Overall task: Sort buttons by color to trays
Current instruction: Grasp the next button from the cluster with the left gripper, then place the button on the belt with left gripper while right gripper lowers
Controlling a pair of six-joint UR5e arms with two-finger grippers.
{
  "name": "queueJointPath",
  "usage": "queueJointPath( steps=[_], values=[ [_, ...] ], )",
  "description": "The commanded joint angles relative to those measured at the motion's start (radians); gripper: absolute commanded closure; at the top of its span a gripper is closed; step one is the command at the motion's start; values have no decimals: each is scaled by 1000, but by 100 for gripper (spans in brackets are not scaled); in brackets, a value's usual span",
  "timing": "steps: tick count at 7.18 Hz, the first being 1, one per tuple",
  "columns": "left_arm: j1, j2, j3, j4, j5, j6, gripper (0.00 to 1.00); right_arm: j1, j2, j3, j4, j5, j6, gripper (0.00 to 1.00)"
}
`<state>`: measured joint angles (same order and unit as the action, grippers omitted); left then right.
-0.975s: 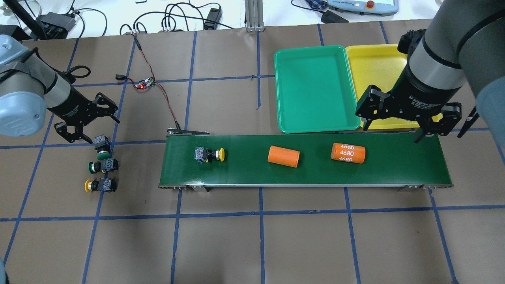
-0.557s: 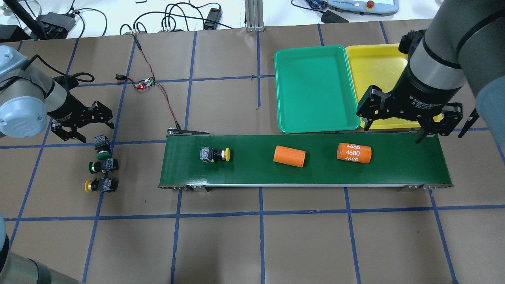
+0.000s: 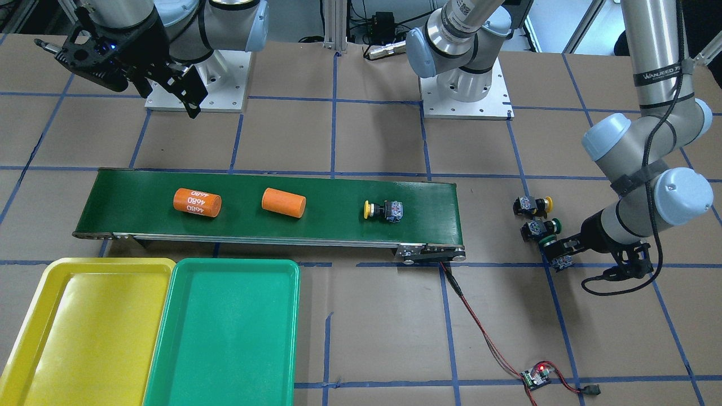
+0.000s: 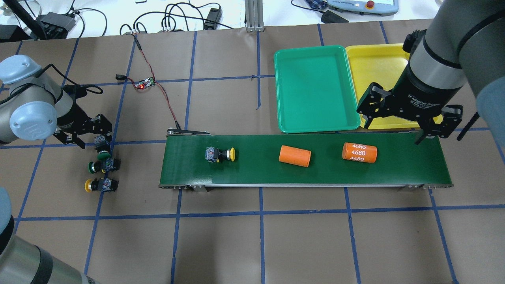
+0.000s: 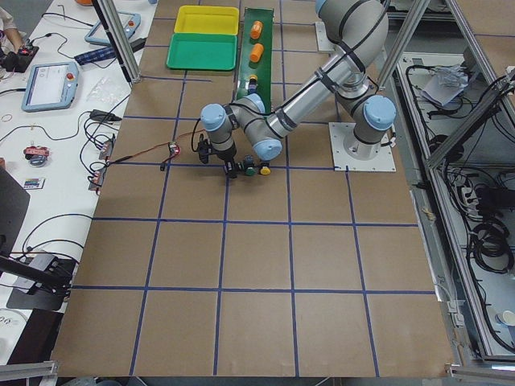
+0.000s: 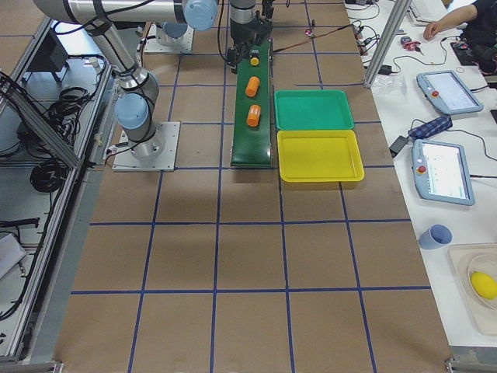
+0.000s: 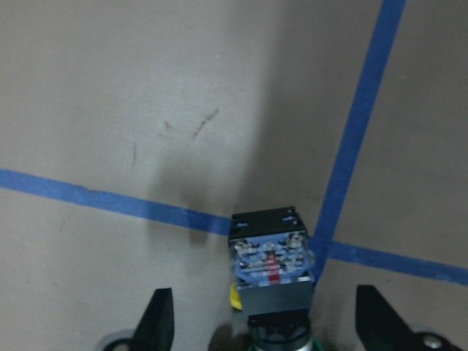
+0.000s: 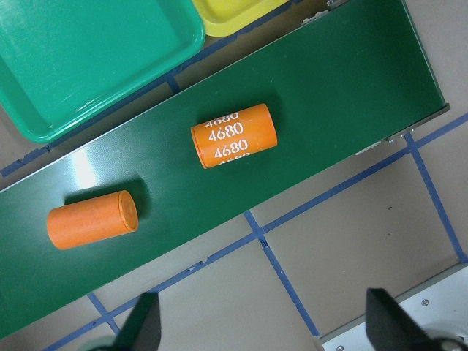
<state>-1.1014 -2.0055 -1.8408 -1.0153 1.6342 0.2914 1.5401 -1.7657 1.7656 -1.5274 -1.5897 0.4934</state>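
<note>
Left gripper (image 7: 265,327) hung low over the green button (image 4: 102,145) at the head of a row of three on the paper, just off the conveyor belt (image 4: 256,169). Its fingers (image 7: 157,322) were spread either side of the contact block and clear of it, gripping nothing. I judged this a line-up for a squeeze across the block. Behind it lay a second green button (image 4: 103,165) and a yellow button (image 4: 100,185).

Another yellow-capped button (image 4: 220,154) lay on the belt, with two orange cylinders (image 4: 294,156) between it and the tray end.

Right gripper (image 4: 394,127) hovered above that end, fingers wide and empty, probably posted there because the green tray (image 4: 315,90) and yellow tray (image 4: 375,67) sat side by side just beyond. No button was in either tray.
</note>
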Motion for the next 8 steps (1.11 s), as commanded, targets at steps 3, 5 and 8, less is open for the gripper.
queueJointPath(
  steps=[3, 5, 8],
  values=[
    [-21, 26, 49, -18, -4, 6, 83, 2, 3, 1, -7, 17, 198, 0],
    [-105, 115, 68, -193, -92, -504, 86, 2, 44, 8, -57, 19, 327, 0],
    [-344, 209, -9, -201, -158, -1132, 86, 8, 78, 38, -85, 22, 415, 0]
  ],
)
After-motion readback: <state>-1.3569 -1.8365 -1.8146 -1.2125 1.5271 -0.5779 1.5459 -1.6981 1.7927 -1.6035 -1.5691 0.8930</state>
